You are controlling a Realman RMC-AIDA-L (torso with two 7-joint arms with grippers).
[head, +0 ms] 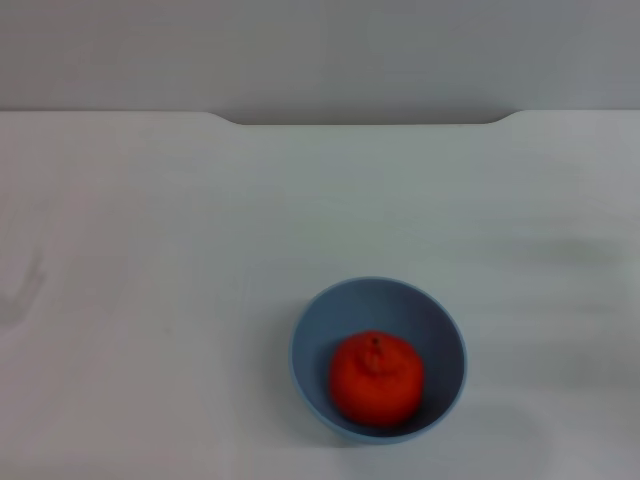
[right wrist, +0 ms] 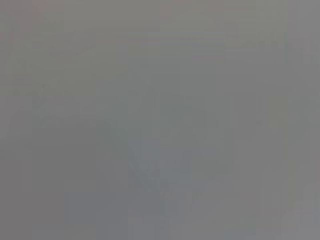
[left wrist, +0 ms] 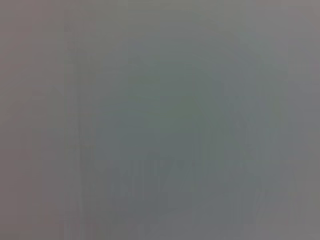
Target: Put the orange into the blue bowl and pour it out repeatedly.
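The orange (head: 376,379) lies inside the blue bowl (head: 310,335), stem up, toward the bowl's near side. The bowl stands upright on the white table, right of centre and close to the front edge in the head view. Neither gripper shows in any view. Both wrist views hold only a plain grey surface, with no fingers and no object in them.
The white table (head: 150,250) stretches wide around the bowl, and its far edge (head: 360,123) has a shallow notch in the middle. A grey wall rises behind it. A faint shadow (head: 25,290) falls on the table at the far left.
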